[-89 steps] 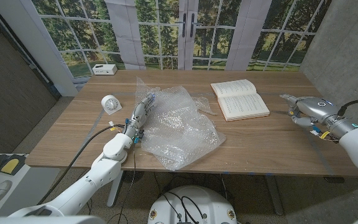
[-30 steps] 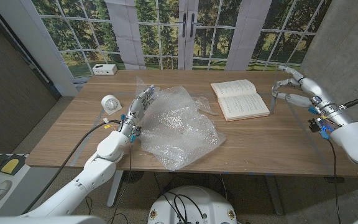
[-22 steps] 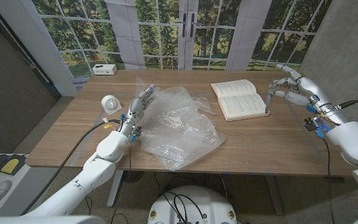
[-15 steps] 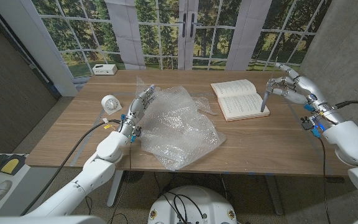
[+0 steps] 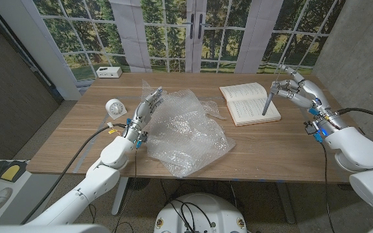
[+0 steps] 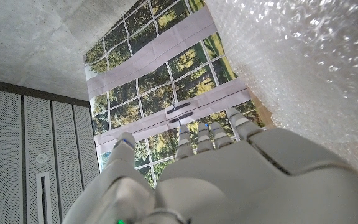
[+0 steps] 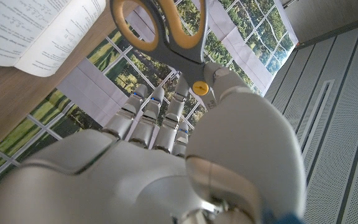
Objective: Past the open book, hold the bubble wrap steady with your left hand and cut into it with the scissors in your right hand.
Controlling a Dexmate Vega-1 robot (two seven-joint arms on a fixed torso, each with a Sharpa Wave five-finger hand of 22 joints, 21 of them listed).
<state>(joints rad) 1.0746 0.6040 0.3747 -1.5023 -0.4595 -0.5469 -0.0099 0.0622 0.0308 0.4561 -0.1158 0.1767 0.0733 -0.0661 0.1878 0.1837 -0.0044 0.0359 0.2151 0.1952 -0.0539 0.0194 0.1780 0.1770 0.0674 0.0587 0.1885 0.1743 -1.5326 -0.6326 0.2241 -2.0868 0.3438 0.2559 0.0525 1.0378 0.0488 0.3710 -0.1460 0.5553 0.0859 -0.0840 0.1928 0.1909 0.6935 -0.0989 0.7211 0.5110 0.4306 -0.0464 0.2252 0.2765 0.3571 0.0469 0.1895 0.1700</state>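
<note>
The crumpled clear bubble wrap [image 5: 186,133] lies on the wooden table [image 5: 277,149], to the left of the open book [image 5: 248,103]. My left hand [image 5: 146,110] stretches its fingers along the wrap's left edge and touches it, gripping nothing. In the left wrist view that hand [image 6: 229,177] shows beside the bubble wrap [image 6: 303,74]. My right hand [image 5: 298,87] hovers above the book's right page and holds the scissors [image 5: 268,101], handles pointing down at the page. The right wrist view shows the right hand [image 7: 166,162], the scissors' yellow-and-grey handles [image 7: 160,28] and the book [image 7: 36,31].
A small white clock [image 5: 116,107] stands on the table to the left of my left hand. A white box [image 5: 109,72] sits at the back left corner. Glass doors and windows stand behind the table. Bare wood lies in front of the book.
My right hand has lifted from the table's right side with the scissors and moved left over the book's right page. The left hand has risen, and the bubble wrap has not moved.
</note>
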